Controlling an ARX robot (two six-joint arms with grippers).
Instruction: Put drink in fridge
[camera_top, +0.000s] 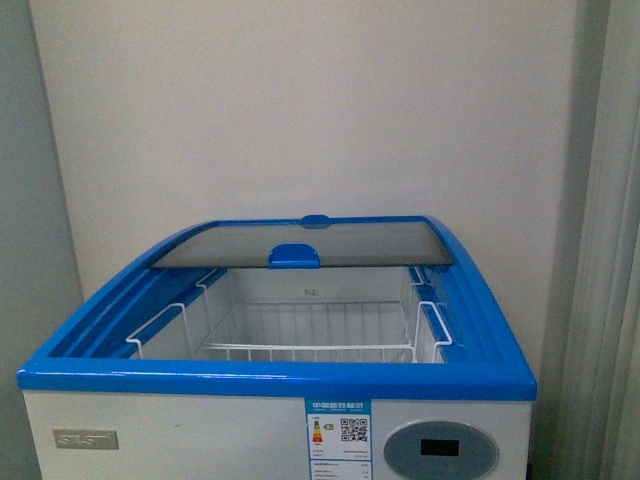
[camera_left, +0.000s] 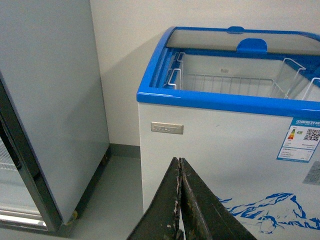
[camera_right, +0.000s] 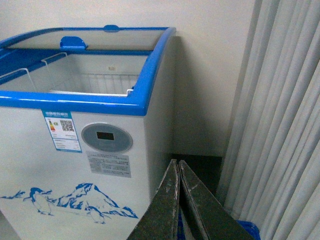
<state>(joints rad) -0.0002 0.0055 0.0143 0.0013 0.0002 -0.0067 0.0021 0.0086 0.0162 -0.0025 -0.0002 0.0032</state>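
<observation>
The fridge (camera_top: 150, 425) is a white chest freezer with a blue rim, straight ahead in the front view. Its curved glass lid (camera_top: 310, 243) is slid to the back, so the front half stands open over white wire baskets (camera_top: 300, 350). The fridge also shows in the left wrist view (camera_left: 210, 150) and in the right wrist view (camera_right: 30, 160), with the penguin-and-mountain decal (camera_right: 75, 200). My left gripper (camera_left: 179, 162) is shut and empty, low in front of the fridge. My right gripper (camera_right: 177, 164) is shut and empty by its right front corner. The drink is out of view.
A tall grey cabinet (camera_left: 50, 100) on castors stands left of the fridge with a strip of grey floor (camera_left: 115, 195) between them. A pale curtain (camera_right: 280, 125) hangs to the right. Something blue (camera_right: 247, 229) lies on the floor under the right gripper.
</observation>
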